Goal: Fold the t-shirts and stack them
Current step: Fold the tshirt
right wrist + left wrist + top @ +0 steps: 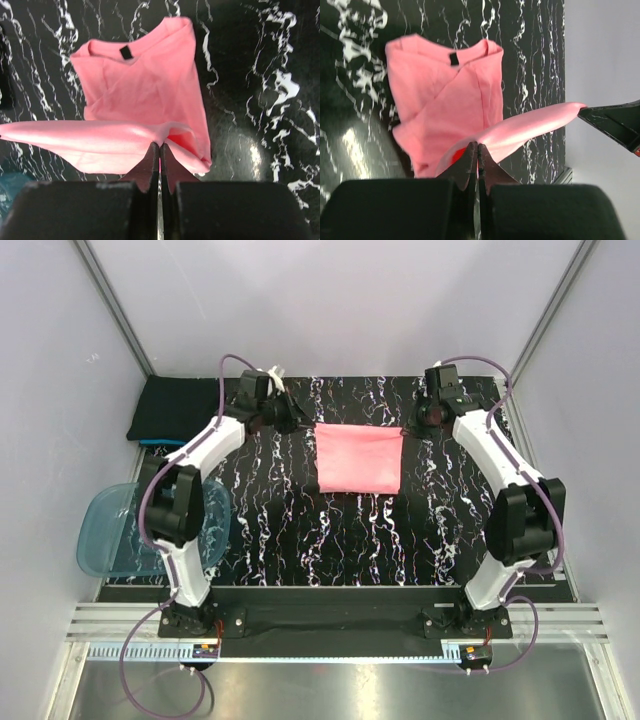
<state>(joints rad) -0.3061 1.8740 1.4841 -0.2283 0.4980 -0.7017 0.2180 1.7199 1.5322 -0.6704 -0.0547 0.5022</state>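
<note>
Here's the black marble-patterned tabletop (270,530), white veins running all across it. Stretched between the left gripper (308,425) and the right gripper (412,426), and spreading from them toward the arm bases, is the salmon-pink cloth t-shirt (360,462). Its body lies flat on the tabletop with the small dark neck label (126,52) facing up, while one edge is raised off the surface, pinched in both closed grippers. Off to the outer side of the left gripper, in the far-left corner, a folded black cloth t-shirt (175,408) rests on a strip of teal-blue cloth (160,443). Further left, and closer to the bases than that gripper, a translucent blue plastic tub (110,535) hangs over the tabletop's left edge.
</note>
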